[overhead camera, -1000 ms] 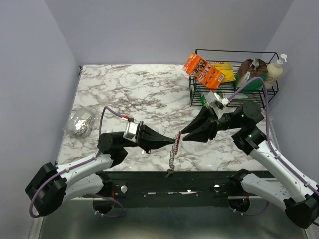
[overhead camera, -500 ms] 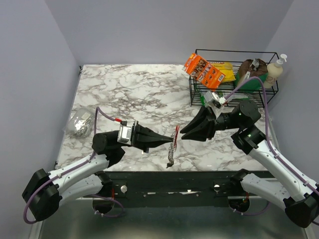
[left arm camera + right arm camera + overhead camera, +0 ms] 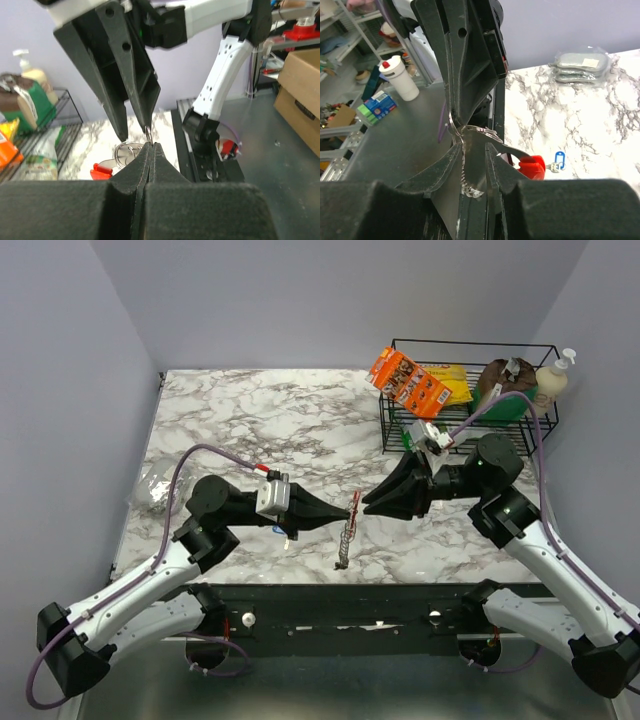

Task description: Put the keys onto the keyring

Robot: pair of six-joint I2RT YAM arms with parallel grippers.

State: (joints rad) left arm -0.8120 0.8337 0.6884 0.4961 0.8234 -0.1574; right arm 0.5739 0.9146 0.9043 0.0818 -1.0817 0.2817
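Observation:
The keyring (image 3: 345, 538) is a slim silver chain with a red plastic piece (image 3: 355, 504) at its top. It hangs above the table's near edge. My left gripper (image 3: 346, 518) is shut on its metal ring; in the left wrist view the ring (image 3: 148, 133) is pinched at the tips (image 3: 150, 145). My right gripper (image 3: 366, 504) faces it from the right, open. The chain (image 3: 465, 167) hangs just left of its fingertips (image 3: 445, 165). A tiny blue-headed key (image 3: 559, 161) lies on the marble beyond the red piece (image 3: 532, 167), and it is barely visible under my left gripper (image 3: 284, 532).
A clear plastic pack of grey pads lies at the table's left edge. A black wire rack (image 3: 468, 418) at the back right holds an orange box (image 3: 408, 381), packets and a soap bottle (image 3: 553, 380). The marble table (image 3: 280, 430) ends just below the chain.
My left arm has risen and drawn back slightly to the left, lifting the keyring so the chain's lower end hangs higher. My right gripper has hardly moved.

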